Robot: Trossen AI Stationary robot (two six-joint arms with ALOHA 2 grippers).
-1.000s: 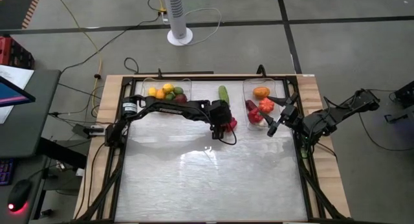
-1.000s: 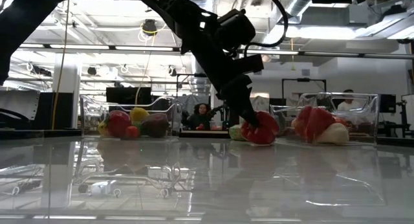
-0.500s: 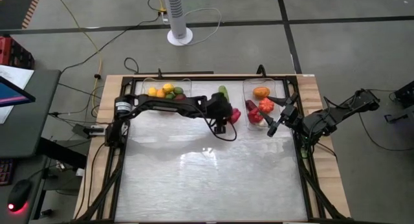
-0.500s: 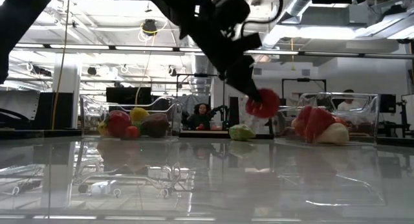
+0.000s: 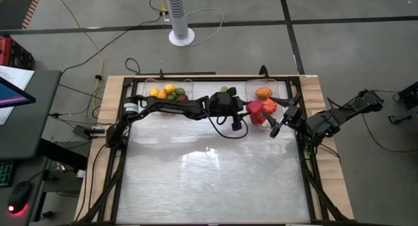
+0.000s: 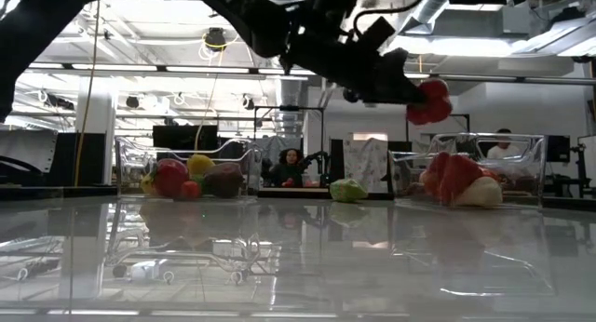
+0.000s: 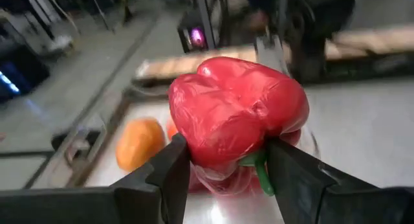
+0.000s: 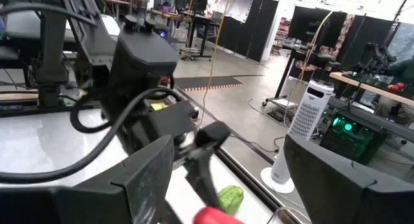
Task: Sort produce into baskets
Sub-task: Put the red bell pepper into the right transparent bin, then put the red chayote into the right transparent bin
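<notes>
Low view: your left gripper (image 6: 421,96) has lifted red pepper (image 6: 429,100) off table, now clamped, carried over right basket (image 5: 260,103) at far edge. Next: release. Right gripper (image 5: 282,115) waits wide beside it.

lab/workshop | concrete floor (image 5: 339,10) | ceiling ducts (image 6: 424,6) | equipment benches (image 8: 362,81)

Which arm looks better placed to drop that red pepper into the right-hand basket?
Left. Its gripper already holds the red pepper above the right basket; the right gripper waits open beside it.
</notes>
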